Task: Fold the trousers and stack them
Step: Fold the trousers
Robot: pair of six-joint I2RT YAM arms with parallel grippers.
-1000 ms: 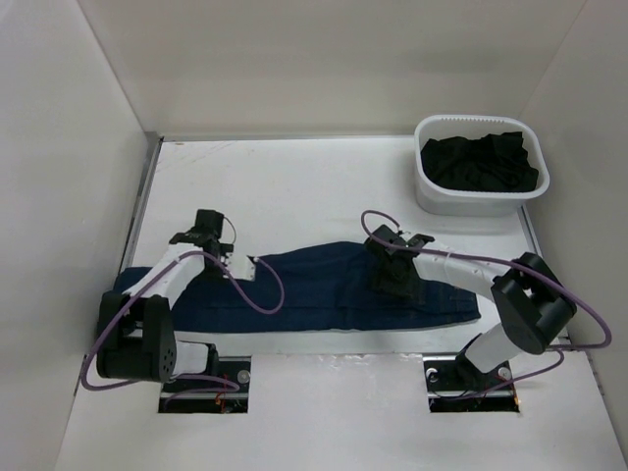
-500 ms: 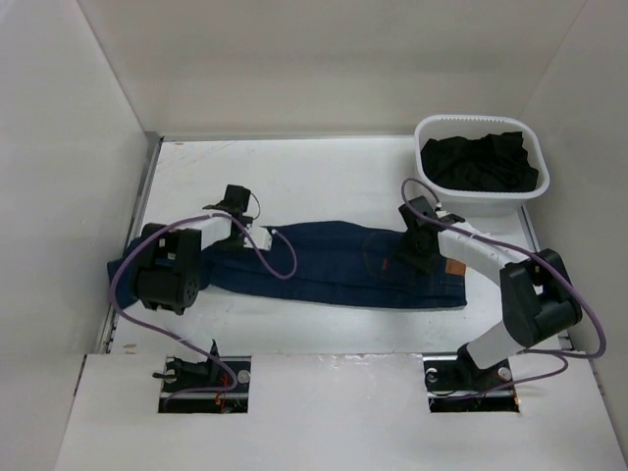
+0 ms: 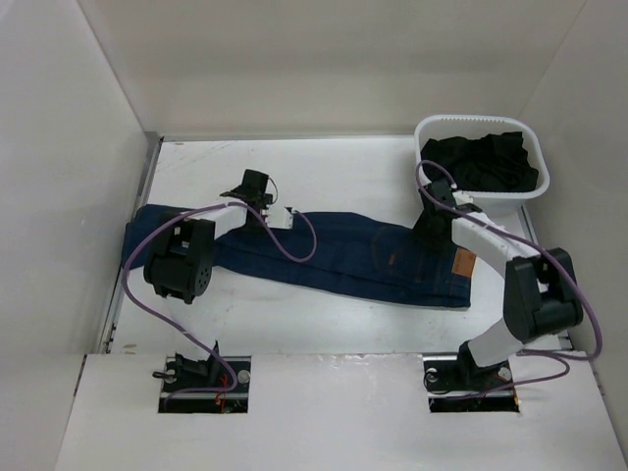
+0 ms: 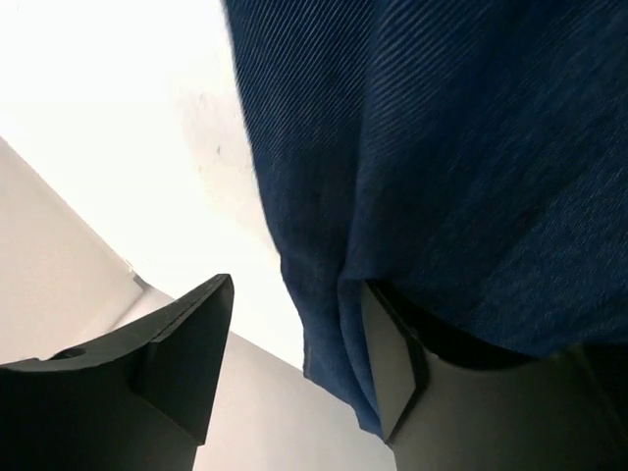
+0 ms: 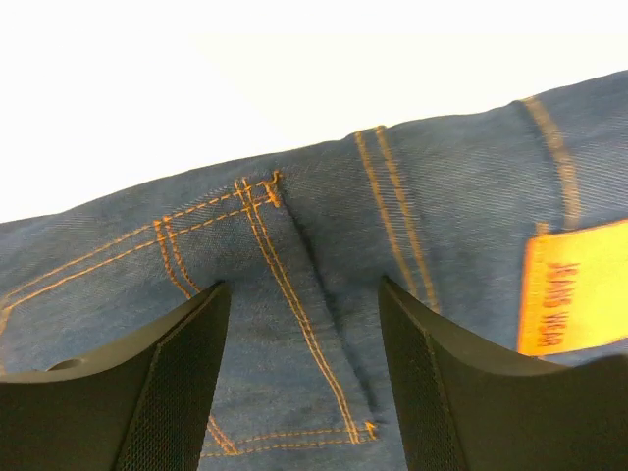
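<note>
The trousers (image 3: 334, 257) are dark blue jeans lying flat and stretched out across the table, legs to the left, waist with the tan patch (image 3: 463, 263) to the right. My left gripper (image 3: 250, 201) is at the far edge of the legs. In the left wrist view it (image 4: 294, 294) is open, with the denim edge (image 4: 324, 324) draped against the right finger (image 4: 392, 363). My right gripper (image 3: 429, 226) is over the seat. In the right wrist view it (image 5: 302, 285) is open just above the back pocket stitching (image 5: 294, 294), with the patch (image 5: 569, 294) to the right.
A white basket (image 3: 481, 123) holding dark clothes (image 3: 481, 162) stands at the back right, close behind the right wrist. White walls enclose the table on the left, back and right. The left leg ends (image 3: 147, 221) lie near the left wall.
Both arms have reached further back, and the jeans have slid away from the near edge with them. The jeans now lie a little slanted, the waist end nearer the basket.
</note>
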